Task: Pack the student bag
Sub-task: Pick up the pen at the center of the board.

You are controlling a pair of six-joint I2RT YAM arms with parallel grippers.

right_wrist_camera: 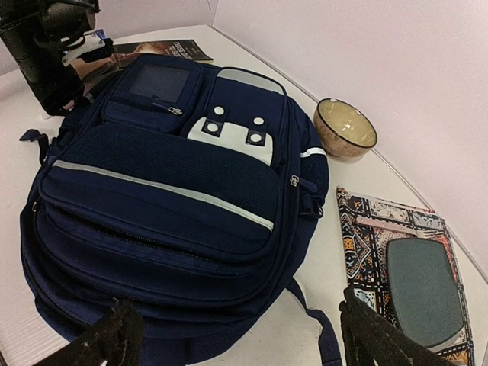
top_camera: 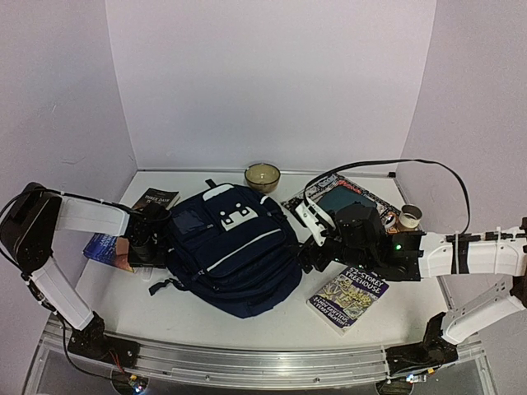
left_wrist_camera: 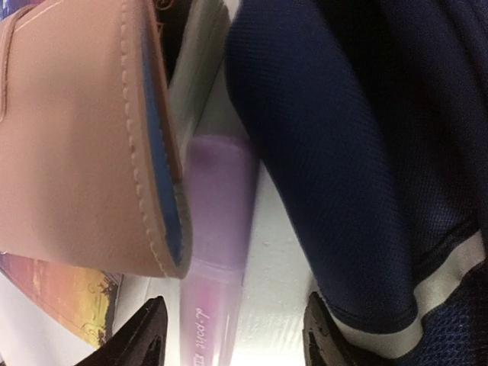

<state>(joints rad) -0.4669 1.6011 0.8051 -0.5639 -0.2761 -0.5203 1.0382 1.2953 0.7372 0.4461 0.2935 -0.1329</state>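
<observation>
Currently the spread left hand (left_wrist_camera: 240,339) straddles a pink pen (left_wrist_camera: 217,229) beside the student bag (left_wrist_camera: 351,152); right hand (right_wrist_camera: 240,324) spread too.

The large navy-blue cloth backpack (top_camera: 235,251) is matt, with a fine, visible weave; its white stripe (left_wrist_camera: 450,267) is smoother tape. Left of the backpack, the tan flat pouch (left_wrist_camera: 76,145) is smooth, leather-like material with a stitched edge. The pink tube (left_wrist_camera: 217,229) under it is translucent plastic. Behind the backpack, the beige round bowl (top_camera: 263,175) has a glossy glaze. Right of the backpack, the purple paperback book (top_camera: 350,298) has a glossy paper cover. The white bench (top_camera: 165,304) is smooth and matt.
</observation>
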